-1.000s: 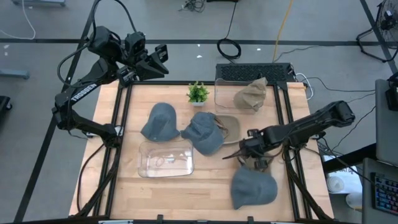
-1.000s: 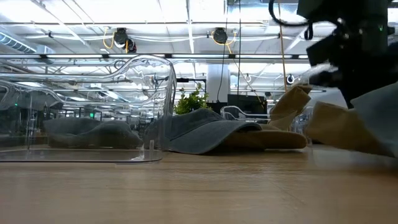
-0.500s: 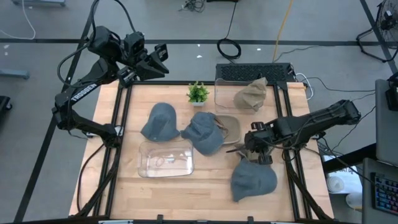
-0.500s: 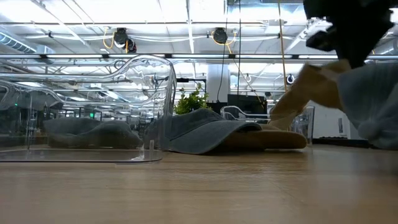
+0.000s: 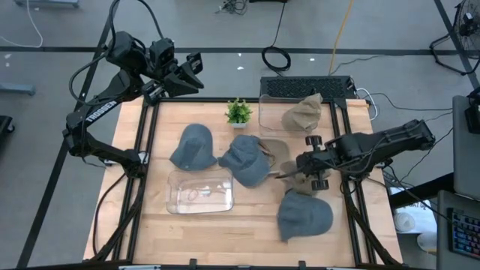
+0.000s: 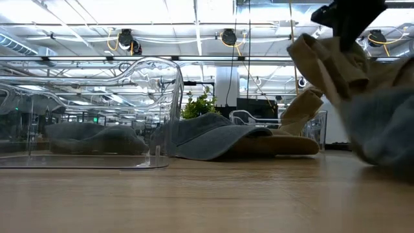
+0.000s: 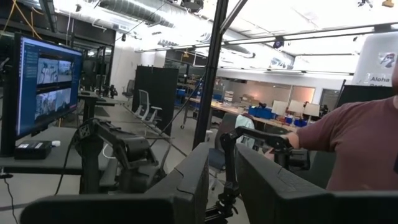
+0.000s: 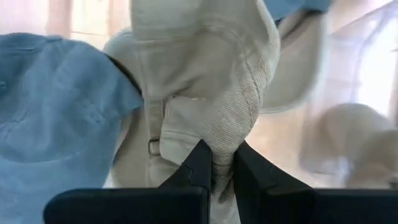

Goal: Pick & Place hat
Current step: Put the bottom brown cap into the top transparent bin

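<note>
Your right end effector (image 8: 214,165) is pinched tight on the tan hat (image 8: 205,81), holding it up off the counter (image 5: 187,229), just above a blue cap (image 5: 305,216) near the right side. Your left end effector (image 5: 196,71) waits past the counter's far left corner, fingers (image 7: 186,180) a little apart.

Clamped between the two dark fingers (image 8: 200,163) of the right gripper (image 8: 216,167): a bunched fold of a beige hat (image 8: 205,81), ribbed fabric drawn tight at the pinch, a strap and small buckle hanging beside it. Touching that hat on one side, a blue hat (image 8: 56,112). Farther off, blurred, possibly another beige hat (image 8: 345,140) behind clear plastic.
</note>
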Controlling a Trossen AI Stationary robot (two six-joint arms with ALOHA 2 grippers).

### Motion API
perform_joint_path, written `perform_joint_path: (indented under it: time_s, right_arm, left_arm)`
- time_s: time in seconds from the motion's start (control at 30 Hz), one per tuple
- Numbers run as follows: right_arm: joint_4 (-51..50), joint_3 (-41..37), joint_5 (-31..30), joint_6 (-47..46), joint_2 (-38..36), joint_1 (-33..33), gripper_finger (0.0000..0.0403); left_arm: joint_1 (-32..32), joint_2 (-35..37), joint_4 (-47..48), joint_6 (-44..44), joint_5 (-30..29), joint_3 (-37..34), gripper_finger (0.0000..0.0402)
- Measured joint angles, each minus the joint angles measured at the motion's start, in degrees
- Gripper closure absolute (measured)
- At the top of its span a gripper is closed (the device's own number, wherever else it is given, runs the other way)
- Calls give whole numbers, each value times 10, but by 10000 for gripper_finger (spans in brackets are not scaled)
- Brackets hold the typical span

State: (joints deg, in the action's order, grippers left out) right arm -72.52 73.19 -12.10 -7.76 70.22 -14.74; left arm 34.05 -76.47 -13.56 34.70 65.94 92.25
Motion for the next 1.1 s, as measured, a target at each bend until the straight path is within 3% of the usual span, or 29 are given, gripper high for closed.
perform_joint_path:
  time_s: [0.57,0.83,1.1]
  right_arm:
    - [-57,116,-62,71,0,0,381]
    - [-67,154,-150,146,0,0,381]
    - [-66,195,-182,202,0,0,381]
  left_arm:
    - [0,0,0,18,0,0,316]
    - [0,0,0,18,0,0,316]
    - [0,0,0,29,0,0,316]
